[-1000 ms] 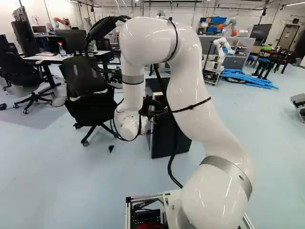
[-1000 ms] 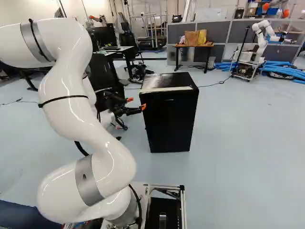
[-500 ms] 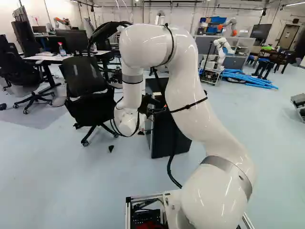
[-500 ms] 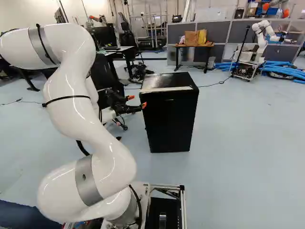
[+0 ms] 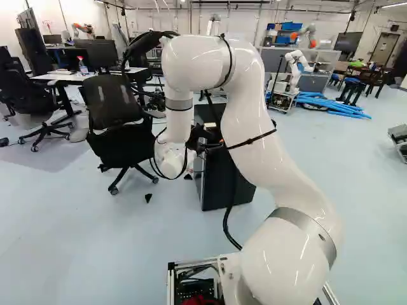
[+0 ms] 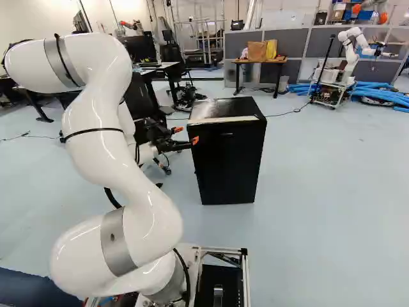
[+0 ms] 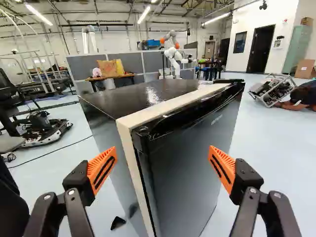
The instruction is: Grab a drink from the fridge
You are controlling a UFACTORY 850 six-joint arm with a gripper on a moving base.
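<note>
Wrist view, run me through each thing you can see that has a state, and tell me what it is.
Black two-finger tool, open, gripping nothing.
Black box-shaped fridge, standing upright.
Its smooth black door, shut.
Brown paper bag, upright.
Long white ceiling lights, lit.
Fridge contents, hidden, cannot tell.
</note>
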